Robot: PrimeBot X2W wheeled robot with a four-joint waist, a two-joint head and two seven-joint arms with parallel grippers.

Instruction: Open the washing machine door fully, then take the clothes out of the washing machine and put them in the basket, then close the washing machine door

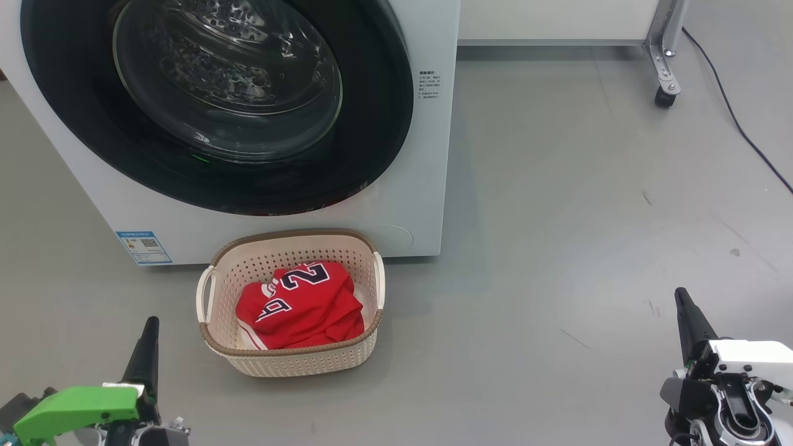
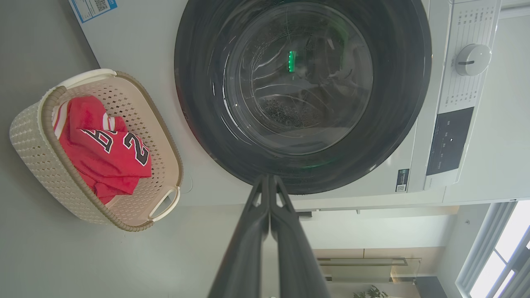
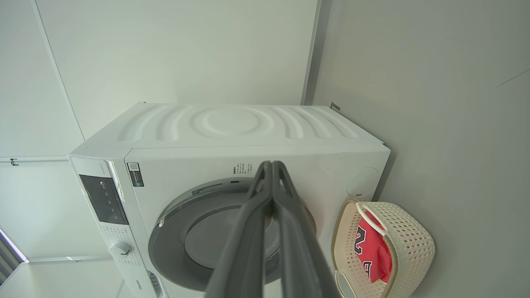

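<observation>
Door state: washing machine door sits flush in the front of the washing machine, upper left of the head view, glass bowl bulging toward the camera. Steel drum is visible through the glass.

The basket is on the grey floor at lower centre-left, just in front of the washer's bottom edge. I can't tell if they touch. Its long axis runs left-right across the frame, parallel to the washer front, with a handle at each short end.

The clothes are inside the basket: a red jersey, crumpled, numbers face up and running diagonally from lower left to upper right, with a sliver of white at its lower left edge.

Left gripper is at lower left, fingers pressed together, holding nothing, tips pointing up-frame, left of the basket and clear of it. Right gripper is at lower right, fingers also closed together and empty, well apart from the basket.
</observation>
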